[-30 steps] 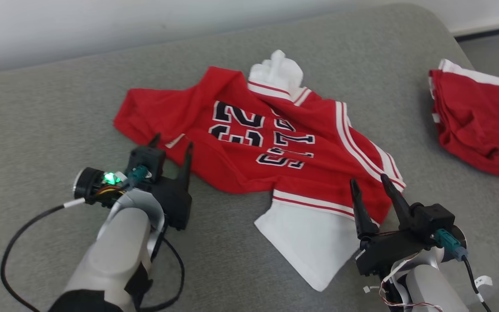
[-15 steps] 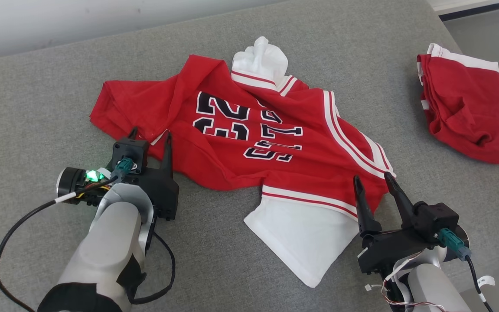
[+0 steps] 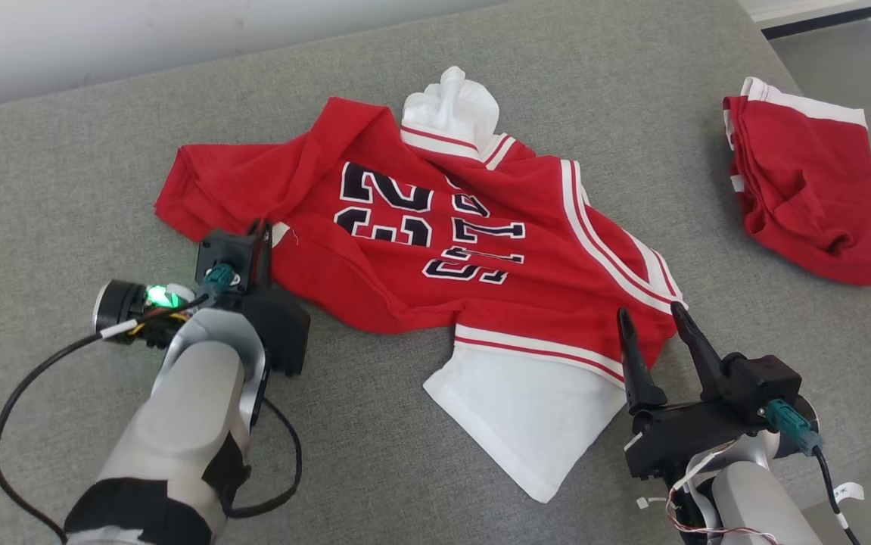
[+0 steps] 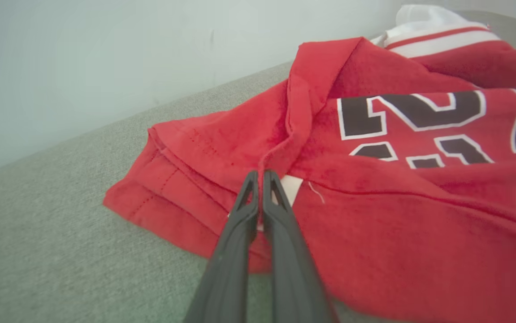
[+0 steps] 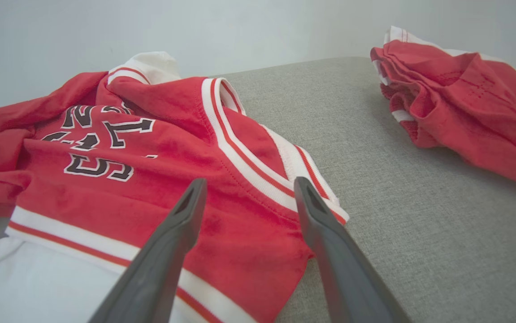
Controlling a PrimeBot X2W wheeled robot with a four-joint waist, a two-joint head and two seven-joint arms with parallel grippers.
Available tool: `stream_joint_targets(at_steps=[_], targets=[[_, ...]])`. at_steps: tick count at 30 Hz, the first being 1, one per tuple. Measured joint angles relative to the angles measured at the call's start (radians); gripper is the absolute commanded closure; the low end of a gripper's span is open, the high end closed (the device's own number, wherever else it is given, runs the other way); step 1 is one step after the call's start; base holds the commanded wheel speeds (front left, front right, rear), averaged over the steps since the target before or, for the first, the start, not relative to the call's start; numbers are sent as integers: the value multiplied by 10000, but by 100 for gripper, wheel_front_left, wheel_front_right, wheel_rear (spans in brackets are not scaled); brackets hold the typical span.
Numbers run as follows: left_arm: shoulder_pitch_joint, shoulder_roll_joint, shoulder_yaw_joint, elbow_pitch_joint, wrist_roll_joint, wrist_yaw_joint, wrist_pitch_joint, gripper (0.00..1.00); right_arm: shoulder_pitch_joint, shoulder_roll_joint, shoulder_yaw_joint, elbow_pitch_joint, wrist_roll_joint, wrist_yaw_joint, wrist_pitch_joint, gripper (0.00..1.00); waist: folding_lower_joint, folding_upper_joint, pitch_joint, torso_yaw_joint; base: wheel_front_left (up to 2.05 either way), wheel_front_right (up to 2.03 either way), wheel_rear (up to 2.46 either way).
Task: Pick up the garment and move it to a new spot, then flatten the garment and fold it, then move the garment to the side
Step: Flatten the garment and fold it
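Jaws of the left gripper [image 4: 260,176] have just snapped together on a fold of the garment [image 3: 435,250], so lifting can likely begin; those of the right gripper [image 3: 648,312] stand apart.

The head camera looked down on the whole garment [image 3: 405,288]. Both wrist cameras sat low and close, sharing its lettered front.

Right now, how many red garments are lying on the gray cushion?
2. The jersey lies crumpled in the middle, one edge pinched by the left hand. The second garment sits bunched at the far right. Folds could hide more.
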Motion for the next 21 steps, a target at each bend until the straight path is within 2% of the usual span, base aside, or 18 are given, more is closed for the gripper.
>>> stream_joint_targets(at_steps=[4,8,12,16,17,18,21], targets=[[-527,63,-134,-313,109,-75,0,100,0,17,-73,-6,73,0,0,0,0,0,61,36,0,0,0],[-1615,380,-382,-288,441,-178,46,100,-41,105,50,12,88,0,0,0,0,0,135,-43,0,0,0],[-2925,945,-828,-29,880,-539,529,100,-244,201,337,73,203,0,-2,0,0,0,242,-315,0,0,0],[-4017,1530,-1294,176,1229,-1145,853,100,-360,309,518,94,418,0,0,0,0,0,425,-705,0,0,0],[-4230,1638,-1312,228,1149,-1227,878,86,-377,320,527,90,451,0,-2,0,-2,-1,497,-790,0,0,0],[-4442,1762,-1501,291,1223,-1244,943,3,-393,336,518,71,508,0,-2,0,-1,-1,583,-864,0,0,0],[-4974,2207,-1624,385,1221,-1319,788,0,-398,389,443,65,635,0,-2,0,0,-1,859,-1047,0,0,0]])
